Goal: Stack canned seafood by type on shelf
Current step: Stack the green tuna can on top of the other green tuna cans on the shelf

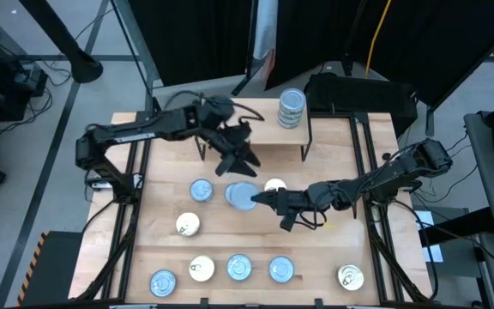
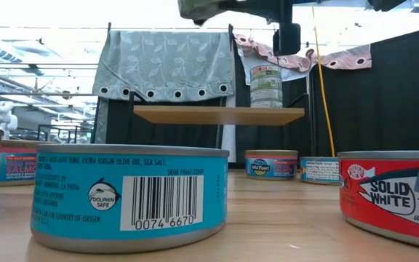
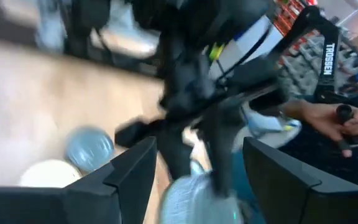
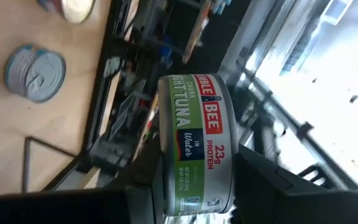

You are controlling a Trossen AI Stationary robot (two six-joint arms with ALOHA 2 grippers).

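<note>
High view is showing the right gripper [image 1: 258, 198] clamping a green-sided round tuna tin [image 4: 196, 144] on its edge, just in front of the small light wooden shelf with thin black legs [image 1: 273, 137]. A stack of tins [image 1: 292, 108] is sitting on that shelf. The left gripper [image 1: 245, 158], fingers spread apart, is hovering at the shelf's front edge.

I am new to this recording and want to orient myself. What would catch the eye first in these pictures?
The right gripper grips a green-sided tuna can at the middle of the table, with the open left gripper hovering close behind it, nearer the shelf. On the shelf's right end stands a stack of cans. More cans lie loose in a row along the table's front edge.
</note>
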